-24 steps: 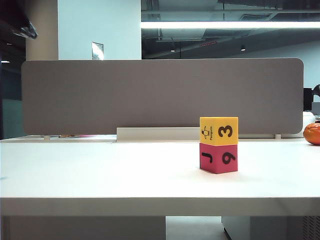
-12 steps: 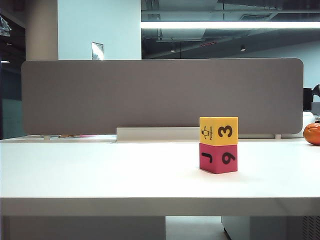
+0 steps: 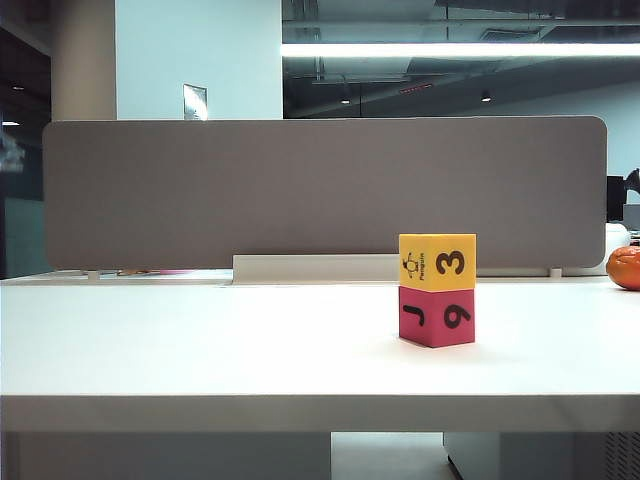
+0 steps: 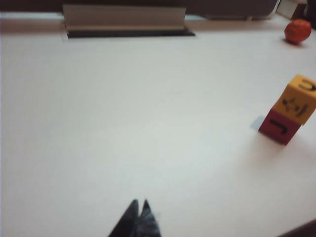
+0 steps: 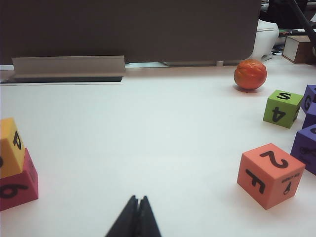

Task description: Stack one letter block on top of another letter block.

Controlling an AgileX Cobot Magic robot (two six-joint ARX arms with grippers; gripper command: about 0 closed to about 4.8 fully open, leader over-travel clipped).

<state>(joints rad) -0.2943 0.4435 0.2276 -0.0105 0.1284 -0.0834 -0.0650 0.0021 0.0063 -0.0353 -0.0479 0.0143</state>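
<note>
Both claws are pressed together, empty: left gripper (image 4: 139, 213) and right gripper (image 5: 137, 211) sit well apart from the stack.
Yellow block (image 3: 437, 262) rests squarely atop pink-red block (image 3: 437, 315); only a stray arm sweep would likely topple it.

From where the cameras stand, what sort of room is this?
Likely an open office used as a lab: a white desk with a grey partition screen, strip lighting overhead, foam letter blocks such as the yellow block stacked on the pink-red block.

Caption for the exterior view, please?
Yellow foam cube stacked squarely on pink-red foam cube on white table; blurred pincer tip visible at left edge.
</note>
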